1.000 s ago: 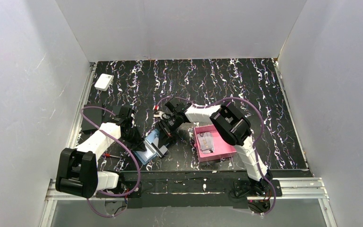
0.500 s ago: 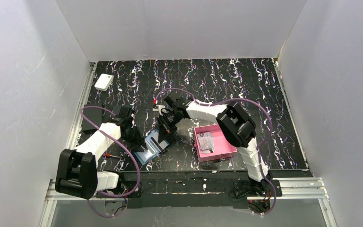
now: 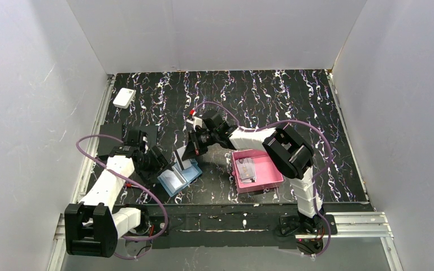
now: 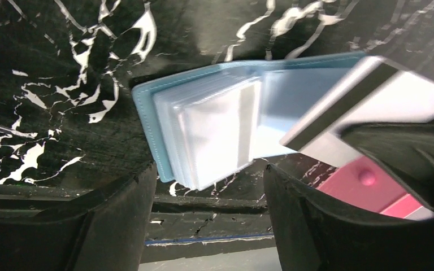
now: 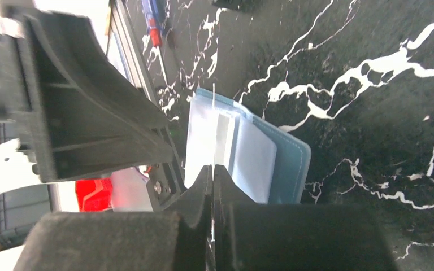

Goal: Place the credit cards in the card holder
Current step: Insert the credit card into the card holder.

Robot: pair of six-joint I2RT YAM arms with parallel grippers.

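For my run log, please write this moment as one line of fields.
left jaws: open, holding nothing | right jaws: shut on credit card | credit card: tilted above open card holder

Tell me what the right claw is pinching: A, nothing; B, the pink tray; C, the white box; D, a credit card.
D: the right claw is shut on a credit card, held edge-on over the open card holder.
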